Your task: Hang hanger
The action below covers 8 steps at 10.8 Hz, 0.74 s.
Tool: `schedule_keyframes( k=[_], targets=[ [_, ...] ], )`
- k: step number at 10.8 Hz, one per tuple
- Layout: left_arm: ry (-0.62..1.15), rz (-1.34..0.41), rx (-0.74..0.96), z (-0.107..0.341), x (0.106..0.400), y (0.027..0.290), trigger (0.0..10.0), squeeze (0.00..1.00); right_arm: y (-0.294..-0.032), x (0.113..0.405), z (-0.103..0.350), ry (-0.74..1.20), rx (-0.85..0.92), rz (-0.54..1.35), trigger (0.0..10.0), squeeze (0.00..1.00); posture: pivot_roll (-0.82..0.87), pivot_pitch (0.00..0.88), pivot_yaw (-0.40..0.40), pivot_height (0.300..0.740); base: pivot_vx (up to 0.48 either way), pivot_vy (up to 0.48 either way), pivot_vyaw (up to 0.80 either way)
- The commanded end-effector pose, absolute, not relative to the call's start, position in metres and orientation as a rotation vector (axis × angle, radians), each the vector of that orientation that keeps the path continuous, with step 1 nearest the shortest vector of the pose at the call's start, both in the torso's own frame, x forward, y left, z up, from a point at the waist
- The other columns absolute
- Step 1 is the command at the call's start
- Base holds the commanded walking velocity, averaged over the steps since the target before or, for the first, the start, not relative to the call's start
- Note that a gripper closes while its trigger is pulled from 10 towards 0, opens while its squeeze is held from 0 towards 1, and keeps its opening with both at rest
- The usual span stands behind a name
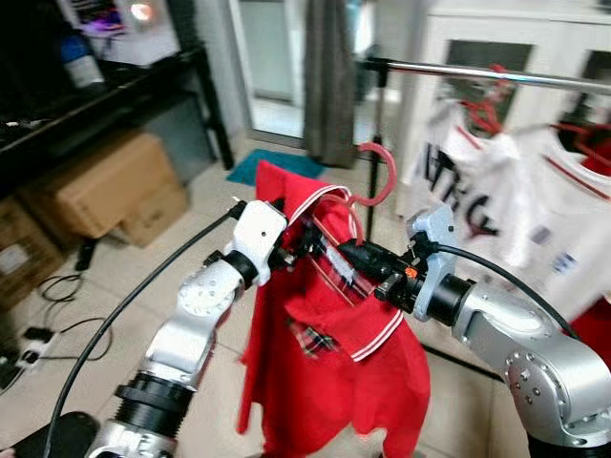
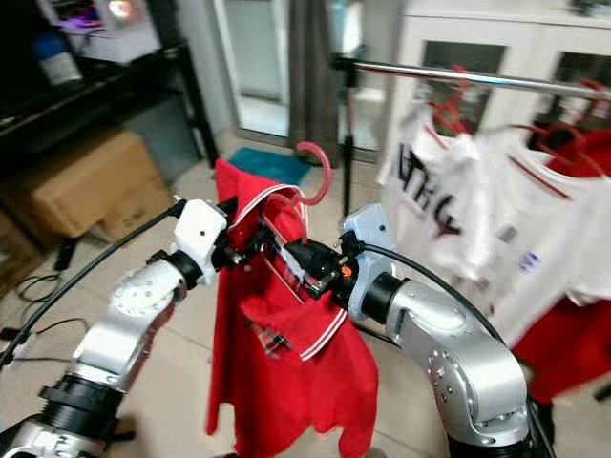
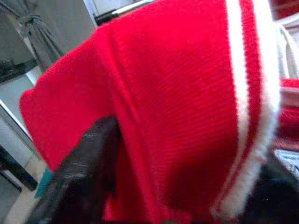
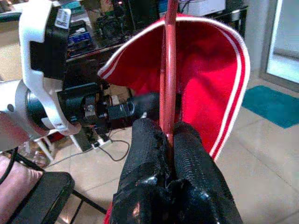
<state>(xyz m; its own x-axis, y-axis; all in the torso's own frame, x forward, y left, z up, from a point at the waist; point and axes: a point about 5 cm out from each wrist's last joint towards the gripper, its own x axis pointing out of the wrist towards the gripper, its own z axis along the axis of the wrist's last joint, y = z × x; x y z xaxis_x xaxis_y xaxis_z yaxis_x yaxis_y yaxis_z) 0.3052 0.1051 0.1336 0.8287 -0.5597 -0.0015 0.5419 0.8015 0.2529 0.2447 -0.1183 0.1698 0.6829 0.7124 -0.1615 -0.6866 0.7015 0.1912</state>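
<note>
While the right gripper (image 4: 169,140) pinches the red hanger (image 4: 168,70), the left gripper (image 1: 298,246) is open around the red shirt's (image 1: 334,372) collar, rail (image 1: 496,74) far right

A pale tiled floor (image 1: 286,157) is seen, with cardboard boxes (image 1: 105,186) set on it beneath a dark shelf (image 1: 115,86). A teal mat (image 1: 272,164) is laid by the doorway, and black cables (image 1: 57,315) are trailed across the tiles.
</note>
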Motion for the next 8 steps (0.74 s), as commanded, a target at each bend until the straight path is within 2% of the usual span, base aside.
schedule_keyframes(
  k=[1, 8],
  targets=[
    [-0.095, -0.556, 0.256, 0.137, 0.308, 0.111, 0.0, 0.00, -0.116, 0.244, 0.177, 0.190, 0.116, 0.801, 0.0, 0.00, -0.12, 0.017, 0.118, 0.740, 0.000, 0.000, 0.00],
    [-0.101, -0.491, 0.248, 0.135, 0.307, 0.124, 0.0, 0.00, -0.124, 0.248, 0.172, 0.214, 0.116, 0.766, 0.0, 0.00, -0.09, 0.014, 0.105, 0.740, 0.000, 0.000, 0.00]
  ],
)
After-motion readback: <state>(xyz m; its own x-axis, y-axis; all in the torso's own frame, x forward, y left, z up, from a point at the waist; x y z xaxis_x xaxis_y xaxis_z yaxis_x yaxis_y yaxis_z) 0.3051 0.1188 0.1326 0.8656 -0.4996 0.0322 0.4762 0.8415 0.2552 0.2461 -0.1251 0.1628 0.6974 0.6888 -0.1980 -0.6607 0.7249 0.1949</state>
